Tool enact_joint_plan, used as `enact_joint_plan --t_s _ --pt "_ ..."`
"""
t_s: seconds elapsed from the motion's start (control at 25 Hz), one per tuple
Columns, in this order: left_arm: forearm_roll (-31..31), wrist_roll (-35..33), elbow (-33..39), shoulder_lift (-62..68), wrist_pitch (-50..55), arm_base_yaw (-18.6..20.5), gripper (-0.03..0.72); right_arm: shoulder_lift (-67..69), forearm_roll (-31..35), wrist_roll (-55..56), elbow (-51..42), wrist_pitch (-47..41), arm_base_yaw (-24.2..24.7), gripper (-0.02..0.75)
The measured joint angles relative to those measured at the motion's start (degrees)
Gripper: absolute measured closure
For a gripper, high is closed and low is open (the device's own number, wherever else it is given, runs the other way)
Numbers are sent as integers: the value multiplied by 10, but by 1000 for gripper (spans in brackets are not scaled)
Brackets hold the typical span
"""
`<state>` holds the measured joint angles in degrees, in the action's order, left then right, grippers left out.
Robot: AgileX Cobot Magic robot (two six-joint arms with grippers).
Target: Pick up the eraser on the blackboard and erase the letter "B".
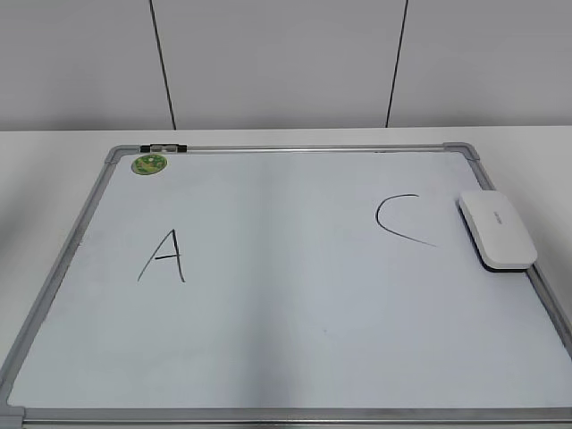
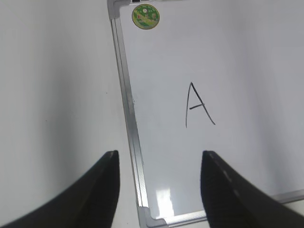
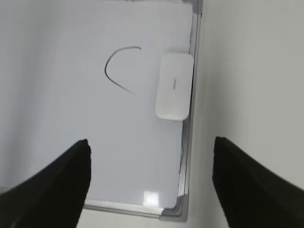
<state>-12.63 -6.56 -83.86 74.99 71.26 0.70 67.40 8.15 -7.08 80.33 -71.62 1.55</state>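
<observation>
The blackboard (image 1: pixel 286 357) is a white dry-erase board with a silver frame, lying flat on the table. The white eraser (image 1: pixel 497 230) lies at its right edge, next to a black "C" (image 1: pixel 402 222); it also shows in the right wrist view (image 3: pixel 174 86). A black "A" (image 1: pixel 164 256) is on the left. No letter "B" shows between them; that area is bare. My left gripper (image 2: pixel 159 161) is open, above the board's near left corner. My right gripper (image 3: pixel 151 149) is open, above the near right corner. Neither gripper shows in the exterior view.
A small round green magnet (image 1: pixel 149 164) sits at the board's far left corner, also in the left wrist view (image 2: pixel 145 16). A black clip (image 1: pixel 163 146) is on the far frame. White table (image 1: pixel 45 170) surrounds the board; a white panelled wall stands behind.
</observation>
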Motion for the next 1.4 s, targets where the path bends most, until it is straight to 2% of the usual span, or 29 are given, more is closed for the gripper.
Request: enact_joint_plan --t_s 0.12,0.36,0.64,0.84,1.08,1.4 --pt "2 8 61 -69 3 -5 284 -102 -14 0 -101 -1 0 146" --pt "4 29 207 -223 5 -5 284 -250 -15 2 -231 -5 -1 146" --pt "5 32 358 -405 9 -5 285 -321 -6 2 -283 -6 -31 148" --pt "9 33 448 -503 10 -5 284 -376 -6 11 -312 -6 -32 149" --pt "16 33 515 -554 8 -5 284 -405 -29 12 -381 -7 -32 150" --pt "46 33 531 -555 -56 -5 284 -411 -57 22 -491 -7 -32 150"
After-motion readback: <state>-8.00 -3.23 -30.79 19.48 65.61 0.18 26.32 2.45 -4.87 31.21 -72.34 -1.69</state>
